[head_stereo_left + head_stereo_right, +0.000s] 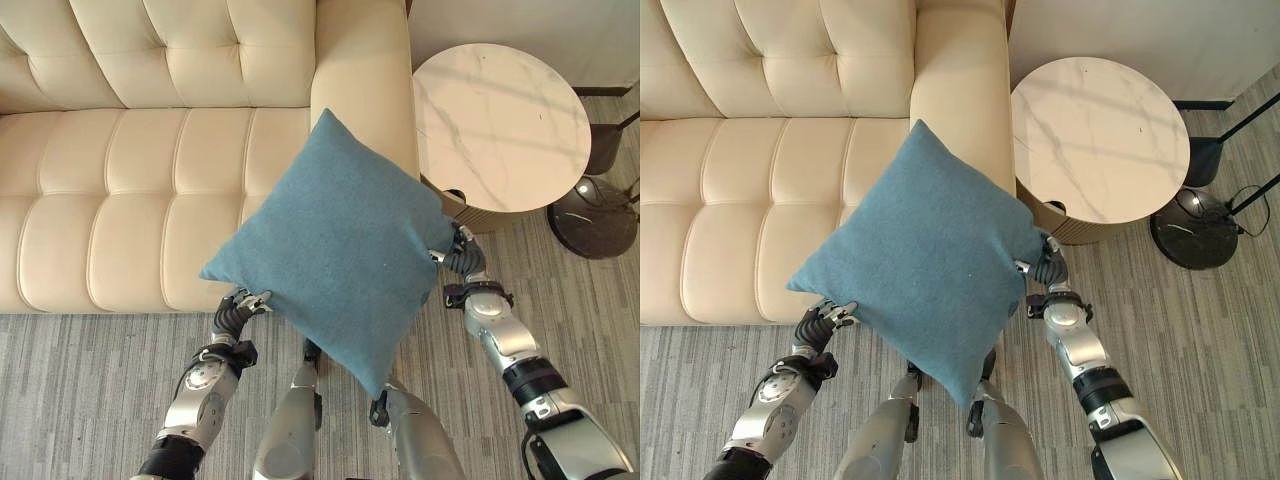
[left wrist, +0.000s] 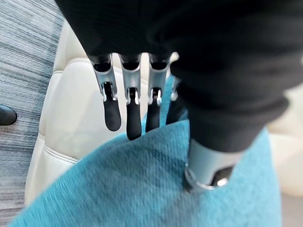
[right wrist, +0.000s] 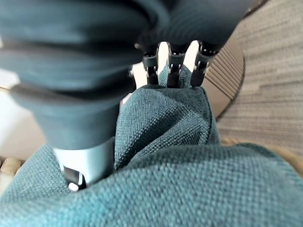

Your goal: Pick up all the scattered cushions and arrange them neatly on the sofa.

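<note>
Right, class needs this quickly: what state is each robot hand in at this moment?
Left hand: pinching a corner of the square blue fabric cushion.
Right hand: open against the opposite corner.

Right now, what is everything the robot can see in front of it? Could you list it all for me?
Cushion: one, blue-teal, held up in the air between both hands, over the sofa's front edge by its armrest end.
Sofa: one, cream, tufted, behind the cushion.
Side table: one, round, white marbled top on a ribbed tan base, beside the sofa's armrest.
Lamp base: one, dark round, on the floor past the table.
Floor: grey striped carpet.
Left hand: gripping the cushion's lower left edge, thumb on the fabric.
Right hand: open against the cushion's right corner, fabric bunched at its fingers.
</note>
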Controlling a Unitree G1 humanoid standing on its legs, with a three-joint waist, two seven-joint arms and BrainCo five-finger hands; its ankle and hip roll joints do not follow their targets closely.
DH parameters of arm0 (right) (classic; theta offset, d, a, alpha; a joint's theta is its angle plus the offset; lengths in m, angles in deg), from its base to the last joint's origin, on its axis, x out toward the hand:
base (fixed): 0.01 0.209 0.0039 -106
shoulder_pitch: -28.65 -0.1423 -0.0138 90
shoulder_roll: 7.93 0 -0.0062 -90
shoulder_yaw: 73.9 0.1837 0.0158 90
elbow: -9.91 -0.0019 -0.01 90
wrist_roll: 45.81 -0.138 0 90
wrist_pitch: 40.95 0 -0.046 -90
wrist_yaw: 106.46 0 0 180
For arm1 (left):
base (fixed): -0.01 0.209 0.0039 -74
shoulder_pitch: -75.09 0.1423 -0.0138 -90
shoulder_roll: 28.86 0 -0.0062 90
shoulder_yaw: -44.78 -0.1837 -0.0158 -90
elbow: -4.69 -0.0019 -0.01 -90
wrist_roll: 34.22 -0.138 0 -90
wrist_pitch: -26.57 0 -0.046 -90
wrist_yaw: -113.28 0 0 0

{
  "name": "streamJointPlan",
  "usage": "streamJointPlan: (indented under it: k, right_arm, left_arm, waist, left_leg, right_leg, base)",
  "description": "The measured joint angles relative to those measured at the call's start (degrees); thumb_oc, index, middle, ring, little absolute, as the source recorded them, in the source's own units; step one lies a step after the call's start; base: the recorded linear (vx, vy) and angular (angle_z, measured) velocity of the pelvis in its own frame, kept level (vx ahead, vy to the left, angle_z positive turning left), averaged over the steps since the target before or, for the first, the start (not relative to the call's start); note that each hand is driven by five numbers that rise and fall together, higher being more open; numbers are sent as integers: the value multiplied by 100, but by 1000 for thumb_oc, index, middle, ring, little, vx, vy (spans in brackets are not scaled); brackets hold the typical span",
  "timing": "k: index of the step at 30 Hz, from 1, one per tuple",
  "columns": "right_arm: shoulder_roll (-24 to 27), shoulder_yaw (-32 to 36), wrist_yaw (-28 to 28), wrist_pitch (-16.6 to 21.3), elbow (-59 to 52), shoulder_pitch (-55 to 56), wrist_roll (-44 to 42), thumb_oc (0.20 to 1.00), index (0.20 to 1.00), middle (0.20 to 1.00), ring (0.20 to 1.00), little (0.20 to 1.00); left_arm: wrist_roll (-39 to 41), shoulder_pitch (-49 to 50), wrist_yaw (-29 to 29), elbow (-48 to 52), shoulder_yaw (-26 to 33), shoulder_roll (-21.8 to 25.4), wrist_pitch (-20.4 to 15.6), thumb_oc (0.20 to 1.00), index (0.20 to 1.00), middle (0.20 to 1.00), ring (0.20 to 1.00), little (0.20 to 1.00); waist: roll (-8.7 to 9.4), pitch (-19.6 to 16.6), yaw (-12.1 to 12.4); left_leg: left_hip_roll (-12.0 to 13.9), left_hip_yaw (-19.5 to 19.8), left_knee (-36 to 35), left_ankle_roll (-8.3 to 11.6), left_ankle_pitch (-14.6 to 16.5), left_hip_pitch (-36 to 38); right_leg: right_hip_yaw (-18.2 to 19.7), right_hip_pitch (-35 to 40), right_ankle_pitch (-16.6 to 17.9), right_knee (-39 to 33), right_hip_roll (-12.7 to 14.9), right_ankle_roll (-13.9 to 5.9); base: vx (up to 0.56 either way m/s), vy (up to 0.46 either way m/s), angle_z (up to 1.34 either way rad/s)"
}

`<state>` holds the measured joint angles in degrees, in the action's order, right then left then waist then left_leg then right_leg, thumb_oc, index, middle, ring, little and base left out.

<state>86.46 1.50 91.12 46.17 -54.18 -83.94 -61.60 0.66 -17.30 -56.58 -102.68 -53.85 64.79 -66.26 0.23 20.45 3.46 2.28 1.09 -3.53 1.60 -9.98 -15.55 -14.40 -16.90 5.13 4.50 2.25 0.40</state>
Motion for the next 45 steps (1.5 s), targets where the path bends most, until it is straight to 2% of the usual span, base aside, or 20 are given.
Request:
streamJointPlan:
  k: [2,6,11,15,18,20,21,23,24,27,31,37,41,45]
  right_arm:
    - [-93,-43,-62,-5,3,163,-11,1000,1000,1000,1000,1000]
    - [-153,-122,-209,-11,4,457,-59,1000,1000,1000,1000,1000]
    - [-78,-333,-335,-132,17,473,1,1000,1000,1000,1000,1000]
    - [312,-583,-401,-342,299,-130,376,1000,1000,1000,1000,1000]
    - [1022,-883,-462,-591,346,-1104,954,1000,1000,1000,1000,1000]
    - [1531,-968,-419,-631,348,-1899,1353,1000,1000,1000,1000,1000]
    - [1648,-937,-376,-631,346,-2225,1493,1000,1000,1000,1000,1000]
    - [1764,-1085,-387,-637,351,-2568,1556,1000,1000,1000,1000,1000]
    - [1780,-1186,-384,-635,427,-2866,1585,1000,1000,1000,1000,1000]
    - [1775,-1502,-398,-643,825,-3373,1584,1000,1000,1000,1000,1000]
    - [1646,-1904,-401,-651,1454,-3802,1577,1000,1000,1000,1000,1000]
    - [1153,-1911,-393,-740,2178,-3969,1579,1000,1000,1000,1000,1000]
    - [691,-1806,-365,-761,2569,-3872,1508,1000,1000,1000,1000,1000]
    - [-150,-1365,-251,-768,3265,-3482,1005,1000,1000,1000,1000,1000]
  left_arm:
    - [3,-1,25,-100,-8,-80,0,200,200,200,200,200]
    - [22,2,122,-257,-10,-200,11,200,200,200,200,200]
    - [97,-23,167,-556,-14,-235,12,200,200,200,200,200]
    - [259,-103,171,-858,-37,-229,10,200,200,200,200,200]
    - [290,-95,126,-1123,-21,-351,-21,200,200,200,200,200]
    - [504,-212,119,-1440,-25,-415,-21,200,200,200,200,200]
    - [518,-201,120,-1578,-28,-420,-16,200,200,200,200,200]
    - [529,-246,122,-1790,-28,-417,-14,200,200,200,200,200]
    - [576,-257,123,-1829,-30,-411,-17,200,200,200,200,200]
    - [677,-346,120,-1897,-45,-387,-18,200,200,200,200,200]
    - [679,-462,120,-1891,-262,-282,-22,200,200,200,200,200]
    - [684,-522,126,-1888,-259,-228,-25,200,200,200,200,200]
    - [734,-545,147,-1885,-262,-222,-26,200,200,200,200,200]
    - [806,-678,190,-2028,-288,-271,-22,200,200,200,200,200]
  waist:
    - [1,-60,-5]
    - [16,-239,-3]
    - [133,-377,-6]
    - [214,-424,6]
    - [303,-428,37]
    - [442,-425,77]
    - [578,-445,89]
    - [710,-460,112]
    - [841,-451,118]
    - [950,-445,176]
    - [976,-435,268]
    - [1042,-321,315]
    - [1044,-222,321]
    - [1045,-160,344]
  left_leg:
    - [-4,-1,-3,-65,56,70]
    - [-15,2,-6,-66,57,66]
    - [-14,5,-3,-67,57,66]
    - [-20,18,2,-67,56,46]
    - [-17,115,30,-66,57,-84]
    - [-2,124,63,-55,39,-165]
    - [13,125,47,-36,27,-164]
    - [21,124,37,0,-14,-165]
    - [27,121,32,-16,-26,-167]
    - [16,131,27,-16,-31,-199]
    - [-1,134,25,-15,-30,-226]
    - [13,142,14,-11,-27,-254]
    - [19,147,14,-8,-25,-253]
    - [25,154,16,5,-15,-252]
  right_leg:
    - [4,70,-14,-3,5,-14]
    - [1,71,-16,-11,15,-19]
    - [-4,72,-16,-11,12,-20]
    - [-10,70,-12,-11,18,-25]
    - [-108,41,-5,-69,7,-35]
    - [-122,-33,13,-90,-14,-40]
    - [-122,-35,11,-101,-30,-40]
    - [-121,-34,9,-119,-43,-41]
    - [-120,-31,9,-142,-51,-41]
    - [-140,-28,12,-192,-47,-40]
    - [-155,-29,19,-233,-35,-31]
    - [-155,-27,20,-300,-61,-50]
    - [-152,-27,20,-307,-68,-50]
    - [-159,-7,24,-343,-79,-43]
  base:
    - [25,38,0]
    - [11,16,0]
    - [0,0,0]
    - [-3,-12,3]
    - [8,-42,15]
    - [4,-12,3]
    - [0,0,0]
    - [7,-17,0]
    - [12,-33,0]
    - [7,-14,5]
    - [5,-11,3]
    - [0,0,0]
    - [4,-19,0]
    - [4,-36,1]
